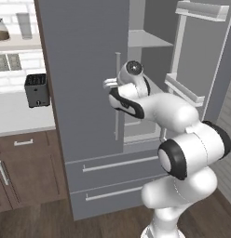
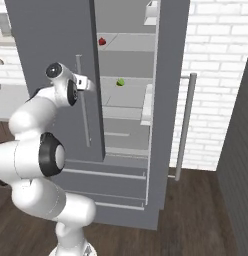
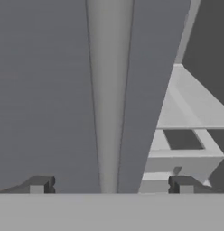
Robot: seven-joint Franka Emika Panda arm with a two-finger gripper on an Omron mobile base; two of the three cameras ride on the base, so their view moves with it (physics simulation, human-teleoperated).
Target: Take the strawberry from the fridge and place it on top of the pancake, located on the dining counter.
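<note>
Strawberry [image 2: 102, 41]: tiny red roundish blob, details perhaps blurred.

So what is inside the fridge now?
In the fridge, a strawberry lies on an upper shelf and a small green item one shelf lower. The closed left door hides the rest.

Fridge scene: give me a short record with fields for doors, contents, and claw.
fridge: tall grey French-door unit, two drawers below
right door: swung open
left door: closed
strawberry: on an upper shelf inside, untouched
green item: on the shelf below the strawberry
claw: open, facing the left door's handle, which runs between the fingertips in the hand view; holding nothing
toaster: on the kitchen counter left of the fridge
</note>
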